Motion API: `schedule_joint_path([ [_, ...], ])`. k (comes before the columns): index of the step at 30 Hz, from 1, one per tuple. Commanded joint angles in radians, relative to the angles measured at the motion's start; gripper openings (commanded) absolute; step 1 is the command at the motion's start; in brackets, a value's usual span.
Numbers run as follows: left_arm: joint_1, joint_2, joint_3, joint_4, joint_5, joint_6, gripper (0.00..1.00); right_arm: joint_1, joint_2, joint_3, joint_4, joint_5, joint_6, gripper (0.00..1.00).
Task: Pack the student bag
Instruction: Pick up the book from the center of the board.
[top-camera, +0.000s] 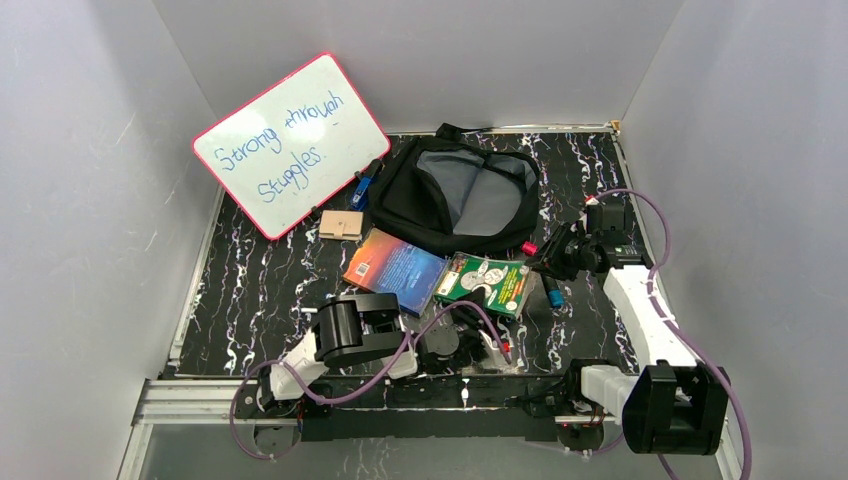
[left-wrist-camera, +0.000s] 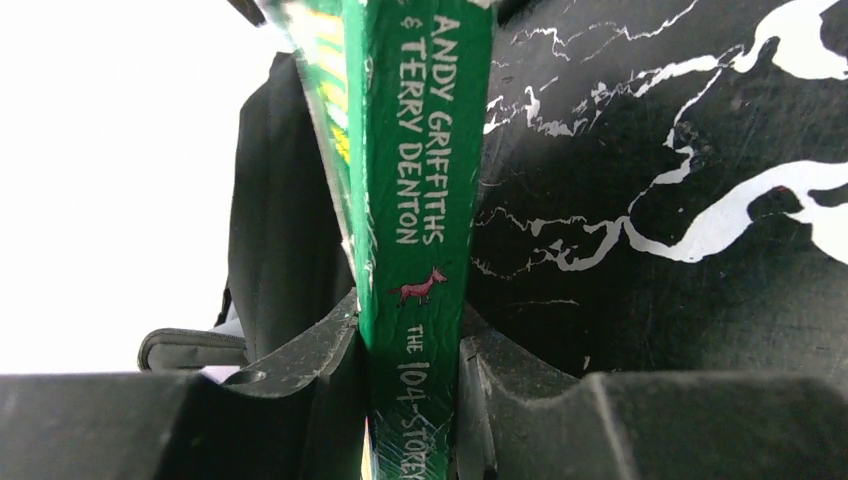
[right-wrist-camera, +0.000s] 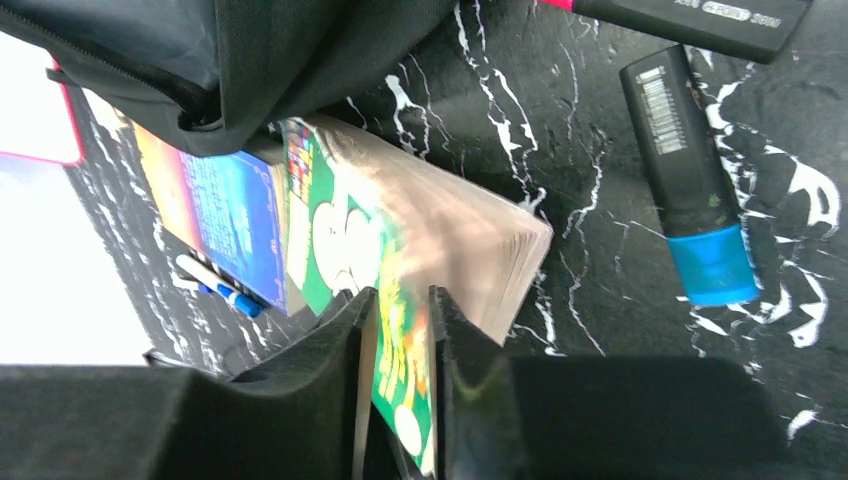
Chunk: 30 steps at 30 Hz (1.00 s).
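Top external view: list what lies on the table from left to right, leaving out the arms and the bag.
Whiteboard → tan block → blue book → green book → blue-capped marker.

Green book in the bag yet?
No, the top view shows the green book outside the student bag, in front of it and beside the blue book.
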Motion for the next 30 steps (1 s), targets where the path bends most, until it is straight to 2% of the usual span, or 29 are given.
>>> schedule_joint_path([
  [1,-0.005,0.031,0.021,0.177,-0.073,-0.009,0.07,0.001,-0.072,0.043,-0.065,0.047,-0.014,0.41],
  [3,-0.005,0.045,0.033,0.2,-0.088,-0.01,0.0,0.001,-0.106,0.029,-0.094,0.084,-0.006,0.55],
  [5,-0.007,0.059,0.045,0.209,-0.1,-0.009,0.0,0.001,-0.145,0.002,-0.119,0.099,0.016,0.69],
  [9,-0.009,0.076,0.058,0.238,-0.116,-0.016,0.0,0.001,-0.223,-0.064,-0.153,0.074,0.089,0.81],
  [13,-0.01,0.083,0.06,0.279,-0.127,-0.018,0.0,0.001,-0.296,-0.152,-0.13,0.028,0.18,0.85],
  [16,-0.012,0.077,0.058,0.279,-0.128,-0.026,0.0,0.001,-0.33,-0.23,-0.039,-0.047,0.245,0.86],
  [23,-0.026,0.056,0.057,0.279,-0.133,-0.033,0.0,0.001,-0.295,-0.349,0.121,-0.158,0.347,0.87],
  [26,-0.034,0.053,0.061,0.279,-0.135,-0.027,0.0,0.001,-0.295,-0.373,0.167,-0.158,0.373,0.87],
  [30,-0.044,0.048,0.067,0.279,-0.137,-0.021,0.0,0.001,-0.296,-0.415,0.26,-0.18,0.403,0.8],
])
